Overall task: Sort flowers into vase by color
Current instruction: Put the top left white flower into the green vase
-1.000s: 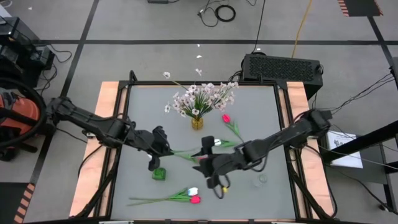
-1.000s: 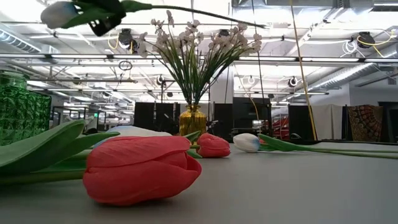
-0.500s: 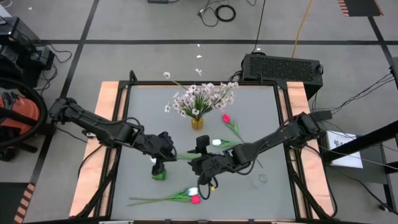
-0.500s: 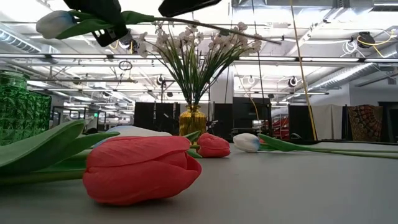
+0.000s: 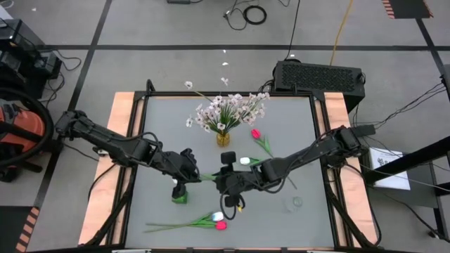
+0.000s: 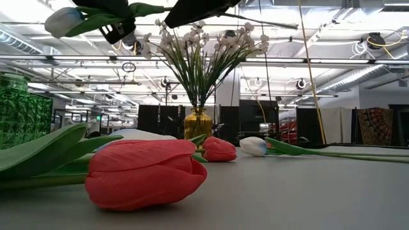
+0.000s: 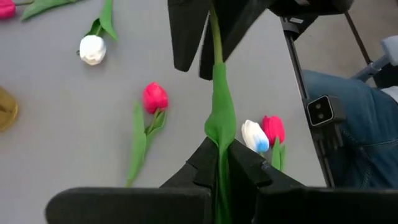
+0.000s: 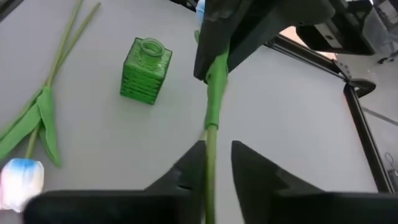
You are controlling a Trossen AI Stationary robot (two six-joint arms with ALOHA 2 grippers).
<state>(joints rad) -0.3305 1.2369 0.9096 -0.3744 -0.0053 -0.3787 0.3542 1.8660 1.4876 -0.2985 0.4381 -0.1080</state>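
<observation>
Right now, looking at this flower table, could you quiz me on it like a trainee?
1. True or false: the gold vase holds red tulips.
2. What does the left hand hold? A) a green stem B) a cable C) nothing
3. Fill in: the vase nearer the left hand is the ___ vase.

Key
1. False: it holds the pale sprays.
2. A: the hand is shut on the stem, raised off the table.
3. Green: the green vase stands just by that hand.
</observation>
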